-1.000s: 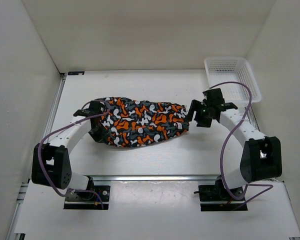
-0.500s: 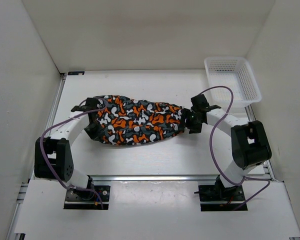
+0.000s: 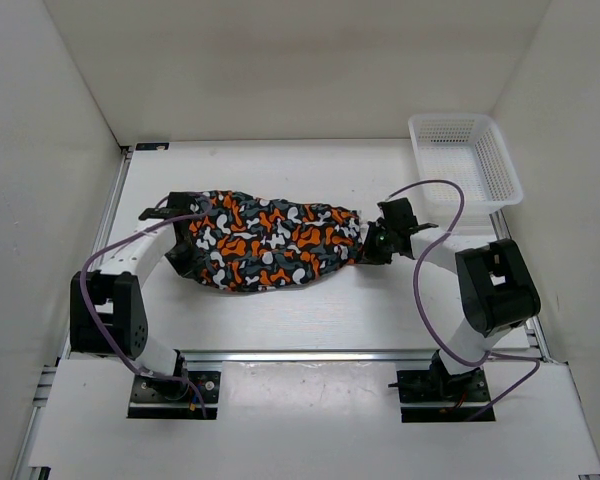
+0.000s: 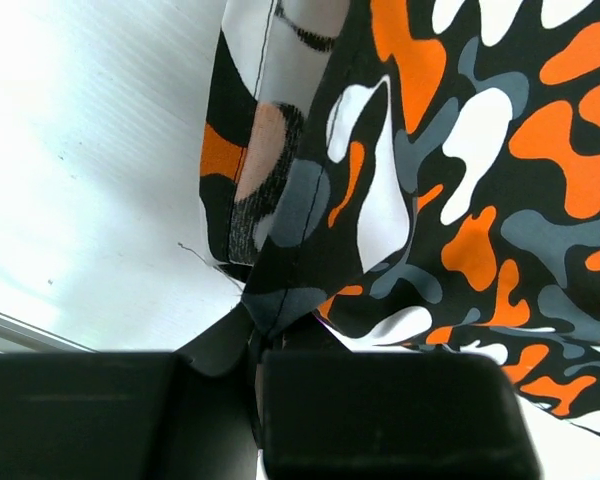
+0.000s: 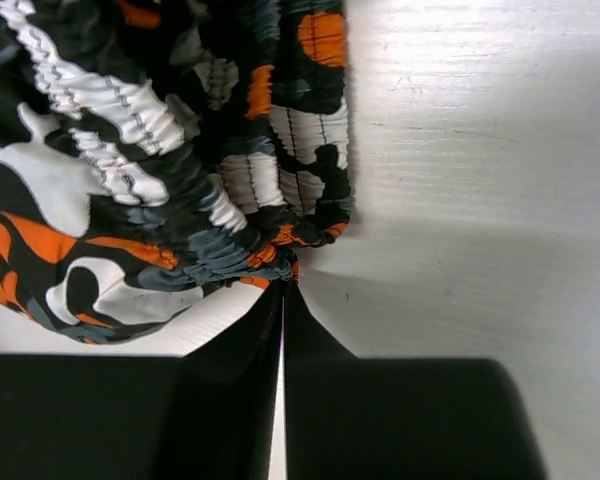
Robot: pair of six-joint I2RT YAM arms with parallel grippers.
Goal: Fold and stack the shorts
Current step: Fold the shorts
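The shorts (image 3: 270, 240), blotched orange, white, grey and black, lie stretched left to right across the middle of the table. My left gripper (image 3: 183, 240) is at their left end. In the left wrist view it (image 4: 255, 335) is shut on a corner of the printed fabric (image 4: 460, 180). At the right end, my right gripper (image 3: 366, 247) meets the gathered waistband (image 5: 280, 150). In the right wrist view its jaws (image 5: 285, 287) are shut, with the waistband's edge pinched at the tips.
A white perforated basket (image 3: 510, 175) stands at the back right corner, just beyond the right arm. White walls close in the table on the left, back and right. An aluminium rail (image 3: 300, 354) runs along the near edge.
My right gripper moved left to the shorts' right end and shut on the waistband edge. The left gripper and the shorts' left end shifted slightly up and left.
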